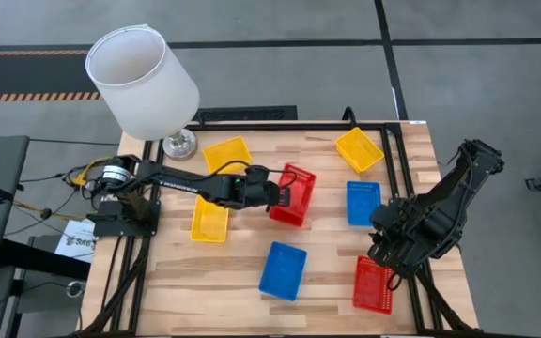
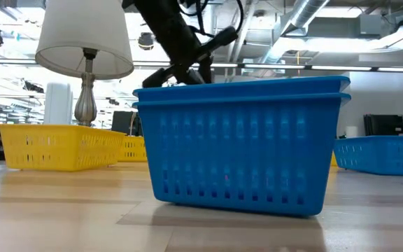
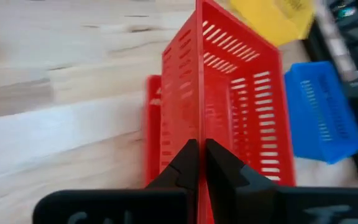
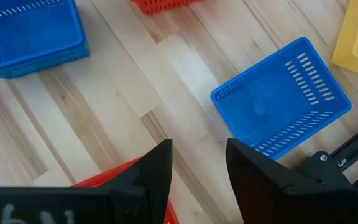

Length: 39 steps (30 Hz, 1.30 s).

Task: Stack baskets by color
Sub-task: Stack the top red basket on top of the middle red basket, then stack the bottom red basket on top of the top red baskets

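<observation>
My left gripper (image 1: 275,195) is at the table's middle, shut on a red basket (image 1: 295,194) that is tipped up. A narrow red piece (image 3: 154,124) shows just behind that basket; what it is I cannot tell. My right gripper (image 4: 197,165) hovers open, touching nothing, above another red basket (image 1: 374,284) at the near right. Yellow baskets lie at the far middle (image 1: 226,153), the left (image 1: 209,219) and the far right (image 1: 359,149). One blue basket (image 1: 363,203) lies on the right. Near the front sit two blue baskets (image 2: 240,150), one nested in the other. My left gripper pinches one wall of the red basket at its rim (image 3: 199,127), one finger inside and one outside. The fingers come from the table's left, slanting down. The basket is tilted in the hold. Whether its low edge touches the table is hidden.
A big white lamp (image 1: 144,80) stands at the table's far left corner. A black frame (image 1: 397,150) runs along the table's right side. Bare wood (image 1: 205,282) lies at the near left. Cables and papers sit off the table's left edge.
</observation>
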Motion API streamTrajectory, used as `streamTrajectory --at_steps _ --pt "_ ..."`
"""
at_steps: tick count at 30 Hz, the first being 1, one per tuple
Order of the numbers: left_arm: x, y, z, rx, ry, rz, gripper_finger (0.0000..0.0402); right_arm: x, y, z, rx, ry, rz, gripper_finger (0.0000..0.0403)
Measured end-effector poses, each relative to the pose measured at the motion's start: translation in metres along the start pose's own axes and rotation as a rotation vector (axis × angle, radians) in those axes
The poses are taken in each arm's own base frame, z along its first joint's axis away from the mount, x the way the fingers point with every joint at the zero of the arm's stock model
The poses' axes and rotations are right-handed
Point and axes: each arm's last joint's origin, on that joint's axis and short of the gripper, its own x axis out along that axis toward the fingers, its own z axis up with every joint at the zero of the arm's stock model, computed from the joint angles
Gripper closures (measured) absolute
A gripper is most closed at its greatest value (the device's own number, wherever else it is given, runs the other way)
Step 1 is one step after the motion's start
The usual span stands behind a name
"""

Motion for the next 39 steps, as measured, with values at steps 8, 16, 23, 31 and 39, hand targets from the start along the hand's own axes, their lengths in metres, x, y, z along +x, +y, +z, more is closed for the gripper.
streamTrajectory --at_steps 8,16,23,31,39 --pt "0.007 0.003 -0.009 0.007 0.063 0.014 0.0401 0.000 0.000 0.000 0.000 0.000 -0.001 0.0228" --pt "0.020 0.002 -0.016 -0.006 0.089 0.002 0.0395 0.000 0.000 0.000 -0.001 0.002 -0.001 0.0228" --pt "0.020 0.002 -0.016 0.008 0.104 -0.010 0.0358 0.000 0.000 0.000 -0.002 0.003 -0.001 0.0228" --pt "0.020 -0.002 -0.015 0.110 0.180 -0.064 0.0259 0.000 0.000 -0.001 -0.019 0.018 0.000 0.0228" --pt "0.005 -0.012 0.004 0.218 0.224 -0.156 0.0194 -0.002 0.002 -0.011 0.003 0.119 0.030 0.0228"
